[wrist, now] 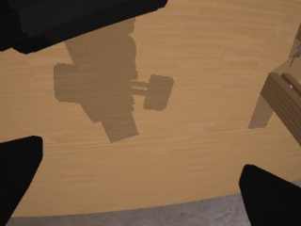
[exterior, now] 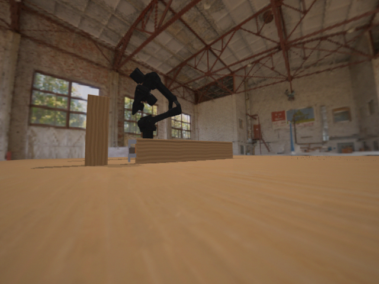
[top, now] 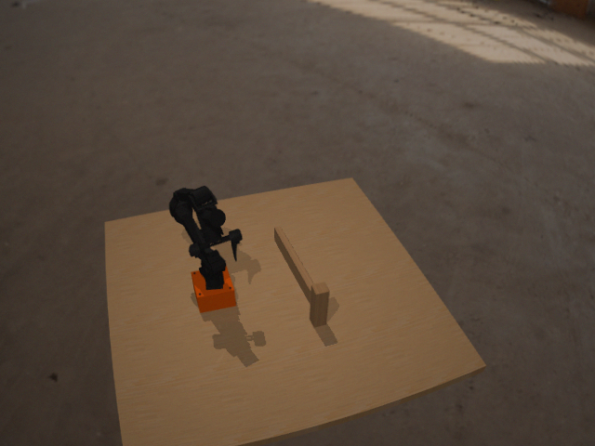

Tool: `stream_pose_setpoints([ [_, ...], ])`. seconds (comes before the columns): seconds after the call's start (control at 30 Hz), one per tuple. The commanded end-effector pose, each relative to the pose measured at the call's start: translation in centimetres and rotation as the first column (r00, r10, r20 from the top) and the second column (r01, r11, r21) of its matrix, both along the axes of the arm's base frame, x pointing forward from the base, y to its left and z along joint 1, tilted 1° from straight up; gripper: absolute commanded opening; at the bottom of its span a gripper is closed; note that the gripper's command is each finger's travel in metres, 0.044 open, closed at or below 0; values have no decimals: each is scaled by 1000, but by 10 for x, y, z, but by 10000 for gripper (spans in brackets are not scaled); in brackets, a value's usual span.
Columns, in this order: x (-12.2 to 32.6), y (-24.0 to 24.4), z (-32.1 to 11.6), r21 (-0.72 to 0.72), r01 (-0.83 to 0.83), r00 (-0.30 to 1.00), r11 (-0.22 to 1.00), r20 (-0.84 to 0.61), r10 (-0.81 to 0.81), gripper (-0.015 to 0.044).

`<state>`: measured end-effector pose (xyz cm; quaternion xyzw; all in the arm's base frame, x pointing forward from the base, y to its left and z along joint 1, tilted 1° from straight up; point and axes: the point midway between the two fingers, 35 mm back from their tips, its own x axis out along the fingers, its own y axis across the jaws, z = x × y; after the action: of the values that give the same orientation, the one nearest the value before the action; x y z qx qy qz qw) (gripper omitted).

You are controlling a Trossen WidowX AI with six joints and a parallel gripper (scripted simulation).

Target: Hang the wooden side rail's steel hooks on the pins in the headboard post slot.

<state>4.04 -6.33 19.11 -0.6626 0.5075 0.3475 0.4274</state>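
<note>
The wooden side rail (top: 292, 256) (exterior: 183, 151) stands on its long narrow edge on the table. Its steel hooks (exterior: 131, 149) face the headboard post, with a gap between them in the exterior view. The headboard post (top: 318, 308) (exterior: 97, 131) (wrist: 281, 98) stands upright near the rail's hooked end. Part of its slot, with a small bright spot inside, shows at the right edge of the wrist view; the pins are not clear. My gripper (wrist: 145, 162) is wide open and empty, raised above the table on the arm's side of the rail, away from rail and post. One finger is hidden in the top view.
The arm's orange base (top: 217, 298) stands left of the rail and post in the top view. The table (top: 163, 379) ends at its front edge, with floor beyond, also seen low in the wrist view. The arm's shadow falls on the table.
</note>
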Motion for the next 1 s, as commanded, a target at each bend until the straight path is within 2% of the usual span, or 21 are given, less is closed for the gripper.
stream_pose_setpoints([
  [0.0,-6,10,10,-110,20,997,994,76,-11,440],
  [0.03,1,0,2,-29,-6,1000,1000,17,7,440],
  [0.23,74,-58,-14,-104,-298,954,949,-7,299,440],
  [0.37,122,-72,-34,-143,-448,893,883,-25,449,440],
  [0.6,188,-67,-74,-189,-629,773,754,-55,632,440],
  [0.77,229,-47,-103,-244,-762,634,600,-91,768,440],
  [0.83,237,-41,-110,-257,-787,599,561,-101,794,440],
  [0.97,238,-41,-111,-258,-789,597,558,-101,796,440],
])
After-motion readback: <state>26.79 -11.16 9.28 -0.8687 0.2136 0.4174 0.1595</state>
